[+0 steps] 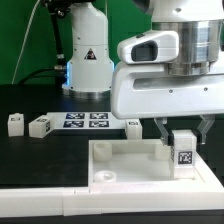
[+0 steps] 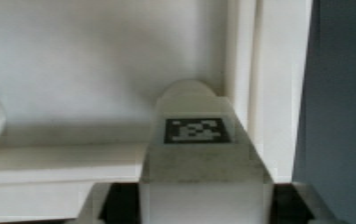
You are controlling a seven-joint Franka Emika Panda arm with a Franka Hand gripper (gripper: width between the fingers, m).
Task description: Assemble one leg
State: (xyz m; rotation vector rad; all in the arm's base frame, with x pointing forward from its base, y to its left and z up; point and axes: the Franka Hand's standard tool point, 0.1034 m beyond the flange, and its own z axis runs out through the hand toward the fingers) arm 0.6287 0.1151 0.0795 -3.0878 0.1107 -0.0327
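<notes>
My gripper [image 1: 183,140] is shut on a leg [image 1: 184,153], a stubby white post with a black-and-white tag on its side. I hold it upright over the right part of the large white square tray [image 1: 120,165], near the tray's right rim. In the wrist view the leg [image 2: 200,150] fills the middle between my dark fingers [image 2: 116,205], with its tag facing the camera and the tray's wall [image 2: 246,60] beside it. Whether the leg's base touches the tray is hidden.
Three more white tagged legs lie on the black table: two at the exterior view's left [image 1: 15,123] [image 1: 41,126] and one near the tray's back edge [image 1: 133,127]. The marker board [image 1: 84,120] lies behind the tray. A white robot base [image 1: 87,60] stands at the back.
</notes>
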